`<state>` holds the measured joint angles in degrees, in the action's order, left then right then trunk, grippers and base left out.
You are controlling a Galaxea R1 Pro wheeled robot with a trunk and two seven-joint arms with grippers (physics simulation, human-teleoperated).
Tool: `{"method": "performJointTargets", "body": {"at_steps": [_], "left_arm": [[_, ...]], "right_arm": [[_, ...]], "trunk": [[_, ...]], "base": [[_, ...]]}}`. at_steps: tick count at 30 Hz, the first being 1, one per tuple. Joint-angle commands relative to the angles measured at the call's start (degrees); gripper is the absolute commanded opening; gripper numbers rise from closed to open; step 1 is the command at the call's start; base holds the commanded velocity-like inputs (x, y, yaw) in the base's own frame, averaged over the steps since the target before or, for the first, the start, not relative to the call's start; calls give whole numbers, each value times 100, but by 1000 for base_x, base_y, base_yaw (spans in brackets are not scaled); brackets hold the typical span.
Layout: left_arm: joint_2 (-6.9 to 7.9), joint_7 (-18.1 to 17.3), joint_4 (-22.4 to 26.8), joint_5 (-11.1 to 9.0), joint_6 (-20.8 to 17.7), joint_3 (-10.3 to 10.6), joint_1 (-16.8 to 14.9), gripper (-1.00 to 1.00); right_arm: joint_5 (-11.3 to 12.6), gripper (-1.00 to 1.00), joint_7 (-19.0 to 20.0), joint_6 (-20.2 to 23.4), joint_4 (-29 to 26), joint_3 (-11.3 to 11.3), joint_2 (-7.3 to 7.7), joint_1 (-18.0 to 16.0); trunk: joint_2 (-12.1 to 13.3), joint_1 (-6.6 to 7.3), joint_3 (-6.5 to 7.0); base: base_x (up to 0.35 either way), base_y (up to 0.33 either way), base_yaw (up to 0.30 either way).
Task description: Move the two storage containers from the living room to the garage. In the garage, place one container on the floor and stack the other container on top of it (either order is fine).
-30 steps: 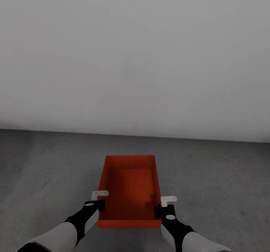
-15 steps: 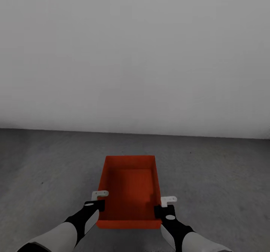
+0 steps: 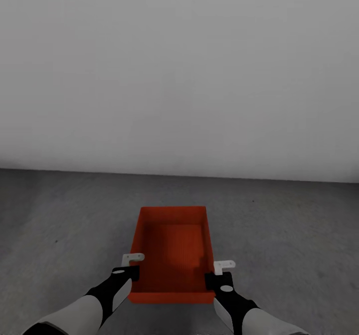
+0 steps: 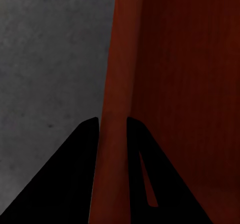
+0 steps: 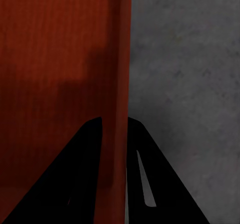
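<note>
since the storage container [image 3: 172, 247] is an open, thin-walled bin with no lid, it likely weighs little but may flex or slip, so a pinch on each long side wall near its near end seems the right hold. the left gripper [image 3: 130, 266] is clamped over the container's left wall, the right gripper [image 3: 218, 272] over its right wall. the container hangs over the grey floor [image 3: 65, 225], short of the wall [image 3: 179, 75]. its underside is hidden, so its height above the floor is unclear.
</note>
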<state>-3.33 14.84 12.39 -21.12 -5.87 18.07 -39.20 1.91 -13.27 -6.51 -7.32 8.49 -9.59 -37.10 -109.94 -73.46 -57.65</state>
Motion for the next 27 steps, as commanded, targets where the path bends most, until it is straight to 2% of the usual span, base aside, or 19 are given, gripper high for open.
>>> {"method": "performJointTargets", "body": {"at_steps": [1,17,27], "left_arm": [[8,71,29,82,248,-456,-8,-100],[8,71,27,82,247,-454,-8,-100],[4,71,22,82,245,-457,-8,-100]], "right_arm": [[47,-100,-20,-17,170,-41,1,1],[47,-100,-19,-24,170,-41,1,1],[47,-100,-20,-26,170,-41,-2,1]], "trunk": [[-2,1,-13],[-2,1,-43],[-403,-219,-223]], "base": [[0,0,-3],[0,0,0],[0,0,0]]}}
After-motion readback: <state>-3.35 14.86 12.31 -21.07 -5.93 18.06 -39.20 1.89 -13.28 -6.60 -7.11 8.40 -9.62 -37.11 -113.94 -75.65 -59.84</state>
